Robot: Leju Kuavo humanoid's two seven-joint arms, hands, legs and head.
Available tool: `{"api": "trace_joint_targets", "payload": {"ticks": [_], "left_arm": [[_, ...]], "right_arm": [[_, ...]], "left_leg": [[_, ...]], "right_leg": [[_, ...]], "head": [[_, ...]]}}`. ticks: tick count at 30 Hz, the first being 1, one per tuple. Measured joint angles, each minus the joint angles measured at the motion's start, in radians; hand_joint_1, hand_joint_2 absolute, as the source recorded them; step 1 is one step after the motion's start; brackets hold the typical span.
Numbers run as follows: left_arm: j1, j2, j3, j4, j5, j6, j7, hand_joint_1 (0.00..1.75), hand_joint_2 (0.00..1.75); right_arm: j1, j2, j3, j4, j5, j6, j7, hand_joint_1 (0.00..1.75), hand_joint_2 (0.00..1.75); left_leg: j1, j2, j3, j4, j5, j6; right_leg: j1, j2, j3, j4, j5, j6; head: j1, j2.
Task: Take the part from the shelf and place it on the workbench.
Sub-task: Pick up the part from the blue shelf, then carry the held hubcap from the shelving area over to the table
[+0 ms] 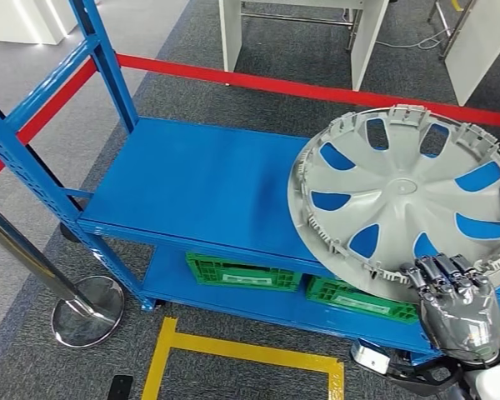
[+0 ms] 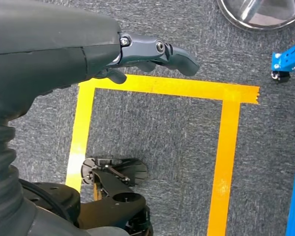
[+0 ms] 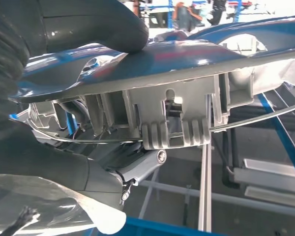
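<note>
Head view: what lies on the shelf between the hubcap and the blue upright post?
Nothing: in the head view the blue shelf deck is bare between the hubcap and the upright post.

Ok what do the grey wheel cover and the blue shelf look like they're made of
The wheel cover looks like moulded plastic, matte grey: broad spokes, moulded clips round the rim, and a wire ring behind it in the right wrist view. The right hand grips its near edge. The blue shelf seems painted sheet metal: flat, with a soft sheen and punched uprights.

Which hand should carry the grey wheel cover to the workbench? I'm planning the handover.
Right: the right hand already grips the round grey plastic wheel cover by its rim; the left hand hangs over the floor, holding nothing.
</note>
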Motion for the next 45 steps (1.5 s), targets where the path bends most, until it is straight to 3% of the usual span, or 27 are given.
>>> {"api": "trace_joint_targets", "payload": {"ticks": [1, 3, 5, 6, 7, 8, 11, 13, 16, 17, 19, 21, 22, 23, 24, 26, 28, 29, 31, 33, 36, 37, 38, 39, 41, 43, 45], "left_arm": [[0.0, -0.001, 0.0, 0.0, -0.001, -0.001, 0.001, 0.0, 1.75], [-0.003, -0.002, 0.0, 0.0, -0.002, -0.003, 0.004, 0.0, 1.75], [-0.005, -0.004, -0.001, 0.0, -0.003, -0.006, 0.008, 0.0, 1.75], [-0.005, -0.005, -0.001, 0.0, -0.003, -0.008, 0.01, 0.0, 1.75], [-0.005, -0.005, -0.001, 0.0, -0.004, -0.01, 0.012, 0.0, 1.75], [-0.005, -0.006, -0.001, 0.0, -0.004, -0.011, 0.013, 0.0, 1.75], [-0.006, -0.004, -0.001, 0.0, -0.004, -0.012, 0.013, 0.0, 1.75], [-0.007, -0.003, -0.001, 0.0, -0.005, -0.012, 0.014, 0.0, 1.75], [-0.006, -0.002, -0.002, 0.0, -0.005, -0.011, 0.014, 0.0, 1.75], [-0.005, -0.001, -0.002, 0.0, -0.005, -0.011, 0.014, 0.0, 1.75], [-0.006, 0.0, -0.002, 0.0, -0.005, -0.011, 0.014, 0.0, 1.75], [-0.006, 0.0, -0.002, 0.0, -0.006, -0.011, 0.014, 0.0, 1.75], [-0.006, 0.0, -0.002, 0.0, -0.007, -0.011, 0.014, 0.0, 1.75], [-0.005, -0.001, -0.003, 0.0, -0.007, -0.011, 0.015, 0.0, 1.75], [-0.005, -0.001, -0.003, 0.0, -0.008, -0.01, 0.015, 0.0, 1.75], [-0.006, 0.002, -0.003, 0.0, -0.01, -0.006, 0.022, 0.0, 1.75], [-0.007, 0.005, -0.003, 0.0, -0.012, -0.002, 0.033, 0.0, 1.75], [-0.008, 0.006, -0.004, 0.0, -0.014, -0.002, 0.039, 0.0, 1.75], [-0.008, 0.004, -0.004, 0.0, -0.019, -0.004, 0.048, 0.0, 1.75], [-0.008, 0.003, -0.005, 0.0, -0.022, -0.005, 0.052, 0.0, 1.75], [-0.008, 0.0, -0.007, 0.0, -0.023, -0.008, 0.053, 0.0, 1.75], [-0.007, -0.002, -0.009, 0.0, -0.023, -0.008, 0.053, 0.0, 1.75], [-0.007, -0.003, -0.01, 0.0, -0.023, -0.009, 0.053, 0.0, 1.75], [-0.007, -0.004, -0.011, 0.0, -0.023, -0.009, 0.054, 0.0, 1.75], [-0.008, -0.004, -0.011, 0.0, -0.023, -0.009, 0.054, 0.0, 1.75], [-0.008, -0.002, -0.012, 0.0, -0.023, -0.009, 0.054, 0.0, 1.75], [-0.008, -0.002, -0.012, 0.0, -0.022, -0.008, 0.055, 0.0, 1.75]], "right_arm": [[0.0, 0.006, -0.003, -0.005, -0.01, 0.0, -0.012, 1.75, 1.75], [0.002, 0.016, -0.011, -0.011, -0.032, 0.0, -0.036, 1.75, 1.75], [0.005, 0.025, -0.02, -0.012, -0.056, 0.0, -0.062, 1.75, 1.75], [0.007, 0.029, -0.023, -0.012, -0.066, 0.0, -0.075, 1.75, 1.75], [0.01, 0.033, -0.026, -0.012, -0.076, 0.0, -0.086, 1.75, 1.75], [0.013, 0.037, -0.029, -0.012, -0.084, 0.0, -0.094, 1.75, 1.75], [0.017, 0.047, -0.034, -0.011, -0.098, 0.0, -0.109, 1.75, 1.75], [0.018, 0.053, -0.035, -0.011, -0.109, 0.0, -0.117, 1.75, 1.75], [0.022, 0.059, -0.036, -0.009, -0.122, 0.0, -0.128, 1.75, 1.75], [0.022, 0.059, -0.037, -0.009, -0.124, 0.0, -0.131, 1.75, 1.75], [0.023, 0.06, -0.038, -0.008, -0.127, 0.0, -0.134, 1.75, 1.75], [0.025, 0.061, -0.038, -0.006, -0.13, 0.0, -0.134, 1.75, 1.75], [0.026, 0.061, -0.038, -0.004, -0.132, 0.0, -0.134, 1.75, 1.75], [0.026, 0.061, -0.038, -0.002, -0.134, 0.0, -0.133, 1.75, 1.75], [0.027, 0.061, -0.038, -0.002, -0.136, 0.0, -0.132, 1.75, 1.75], [0.028, 0.061, -0.038, -0.001, -0.142, 0.0, -0.131, 1.75, 1.75], [0.029, 0.061, -0.037, 0.001, -0.15, 0.0, -0.126, 1.75, 1.75], [0.029, 0.061, -0.036, 0.001, -0.154, 0.0, -0.121, 1.75, 1.75], [0.035, 0.06, -0.034, 0.002, -0.16, 0.0, -0.109, 1.75, 1.75], [0.041, 0.058, -0.033, 0.003, -0.163, 0.0, -0.101, 1.75, 1.75], [0.046, 0.057, -0.032, 0.005, -0.165, 0.0, -0.097, 1.75, 1.75], [0.048, 0.057, -0.032, 0.006, -0.165, 0.0, -0.097, 1.75, 1.75], [0.05, 0.056, -0.032, 0.007, -0.165, 0.0, -0.097, 1.75, 1.75], [0.052, 0.056, -0.032, 0.008, -0.166, 0.0, -0.097, 1.75, 1.75], [0.053, 0.055, -0.032, 0.01, -0.168, 0.0, -0.096, 1.75, 1.75], [0.053, 0.055, -0.031, 0.012, -0.169, 0.0, -0.096, 1.75, 1.75], [0.056, 0.055, -0.03, 0.013, -0.168, -0.001, -0.095, 1.75, 1.75]], "left_leg": [[0.002, -0.002, 0.002, -0.009, 0.006, 0.006], [0.008, -0.006, 0.005, -0.025, 0.017, 0.016], [0.007, -0.011, 0.003, -0.028, 0.02, 0.019], [0.007, -0.014, 0.002, -0.027, 0.02, 0.018], [0.008, -0.017, 0.002, -0.026, 0.021, 0.017], [0.009, -0.02, 0.002, -0.024, 0.021, 0.016], [0.015, -0.03, -0.006, -0.005, 0.016, -0.001], [0.012, -0.036, -0.02, 0.011, 0.018, -0.018], [0.012, -0.04, -0.04, 0.022, 0.023, -0.034], [0.013, -0.04, -0.05, 0.039, 0.008, -0.038], [0.015, -0.037, -0.087, 0.131, -0.057, -0.046], [0.015, -0.037, -0.128, 0.258, -0.12, -0.048], [0.014, -0.037, -0.134, 0.291, -0.129, -0.045], [0.012, -0.037, -0.123, 0.288, -0.119, -0.038], [0.009, -0.037, -0.096, 0.25, -0.094, -0.028], [-0.004, -0.036, -0.017, 0.118, -0.047, 0.005], [-0.016, -0.032, 0.032, 0.027, -0.034, 0.025], [-0.019, -0.031, 0.038, 0.012, -0.037, 0.028], [-0.019, -0.03, 0.043, -0.013, -0.026, 0.025], [-0.011, -0.029, 0.05, -0.04, -0.011, 0.025], [-0.006, -0.029, 0.047, -0.048, -0.004, 0.024], [-0.005, -0.028, 0.047, -0.047, -0.004, 0.024], [-0.003, -0.029, 0.047, -0.044, -0.006, 0.021], [0.0, -0.03, 0.047, -0.04, -0.009, 0.018], [0.005, -0.032, 0.044, -0.023, -0.02, 0.003], [0.003, -0.033, 0.033, -0.001, -0.029, -0.012], [0.001, -0.034, 0.024, 0.01, -0.031, -0.019]], "right_leg": [[-0.001, 0.008, -0.003, 0.004, -0.007, 0.002], [-0.002, 0.042, -0.032, 0.062, -0.053, 0.004], [-0.002, 0.073, -0.094, 0.193, -0.115, 0.004], [-0.002, 0.078, -0.123, 0.252, -0.13, 0.005], [-0.003, 0.08, -0.138, 0.28, -0.125, 0.007], [-0.004, 0.081, -0.136, 0.267, -0.098, 0.009], [-0.011, 0.085, -0.061, 0.098, 0.001, 0.02], [-0.01, 0.092, -0.042, 0.052, 0.008, 0.015], [-0.009, 0.092, -0.061, 0.058, 0.011, -0.008], [-0.009, 0.09, -0.067, 0.058, 0.015, -0.018], [-0.006, 0.084, -0.08, 0.058, 0.021, -0.036], [0.001, 0.079, -0.09, 0.058, 0.028, -0.046], [0.006, 0.078, -0.093, 0.058, 0.031, -0.048], [0.012, 0.077, -0.096, 0.058, 0.034, -0.05], [0.017, 0.076, -0.098, 0.058, 0.037, -0.051], [0.024, 0.075, -0.101, 0.057, 0.041, -0.052], [0.023, 0.073, -0.104, 0.056, 0.048, -0.048], [0.02, 0.071, -0.105, 0.054, 0.051, -0.043], [0.018, 0.07, -0.108, 0.05, 0.054, -0.033], [0.02, 0.075, -0.128, 0.084, 0.027, -0.025], [0.013, 0.082, -0.205, 0.254, -0.057, -0.011], [0.01, 0.082, -0.224, 0.296, -0.067, -0.005], [0.007, 0.081, -0.226, 0.302, -0.057, 0.0], [0.004, 0.081, -0.208, 0.268, -0.029, 0.006], [-0.003, 0.081, -0.143, 0.14, 0.029, 0.016], [-0.003, 0.083, -0.105, 0.068, 0.042, 0.008], [-0.001, 0.086, -0.104, 0.067, 0.037, -0.012]], "head": [[0.0, 0.0], [0.004, 0.0], [0.007, 0.0], [0.008, 0.0], [0.008, 0.0], [0.008, 0.0], [0.01, 0.0], [0.012, 0.0], [0.01, 0.0], [0.009, 0.0], [0.005, 0.0], [0.003, 0.0], [0.003, 0.0], [0.004, 0.0], [0.003, 0.0], [0.005, 0.0], [0.007, 0.0], [0.008, 0.0], [0.006, 0.0], [0.01, 0.0], [0.016, 0.0], [0.016, 0.0], [0.016, 0.0], [0.016, 0.0], [0.018, 0.0], [0.021, 0.0], [0.019, 0.0]]}}
